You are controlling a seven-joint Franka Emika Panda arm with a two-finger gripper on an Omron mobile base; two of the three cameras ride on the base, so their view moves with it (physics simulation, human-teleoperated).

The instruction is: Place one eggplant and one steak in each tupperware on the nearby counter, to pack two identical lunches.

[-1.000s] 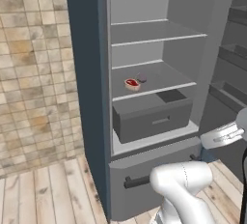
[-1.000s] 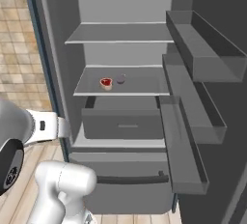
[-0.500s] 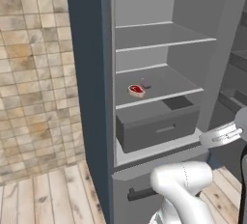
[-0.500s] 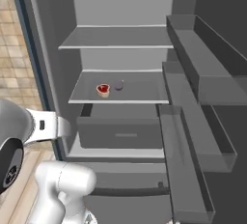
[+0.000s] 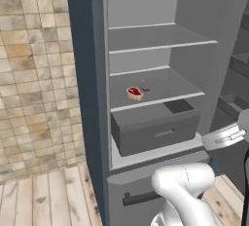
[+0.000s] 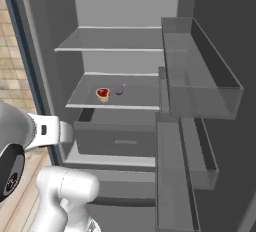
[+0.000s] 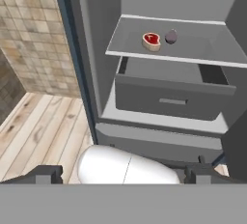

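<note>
Left base view: open fridge (image 5: 146, 74) ahead, dark grey walls, pale shelves inside. On the lower shelf (image 5: 160, 93), near its front edge, 1 steak (image 5: 134, 92), red with a pale rim, lying flat. Just behind and to the right of it, 1 small dark purple eggplant (image 5: 145, 85), close to the steak, contact not discernible. Below the shelf, a grey drawer (image 5: 155, 131) pulled partly forward, with a slim handle on its front. Upper shelf (image 5: 155, 40) bare. Left of the fridge, a tan tiled wall (image 5: 34, 74) above a pale wooden plank floor (image 5: 48, 196).

Right base view: same fridge seen from the other side, with its open door (image 6: 200, 101) at right carrying clear bins. Steak (image 6: 102, 94) and eggplant (image 6: 119, 89) side by side on the lower shelf (image 6: 140, 96), steak to the left, eggplant to the right, well apart from the door bins. Drawer (image 6: 117, 138) beneath them, partly drawn out.

Hand view: looking at the fridge interior from above. Steak (image 7: 151, 41) and eggplant (image 7: 171, 36) on the lower shelf (image 7: 202, 49), near each other, toward its left half. Drawer (image 7: 171, 97) beneath, open at the top. Pincer (image 7: 124, 174) at the bottom edge, its 2 dark tips set wide apart, spread fully and holding nothing, far short of the shelf and both foods.
</note>
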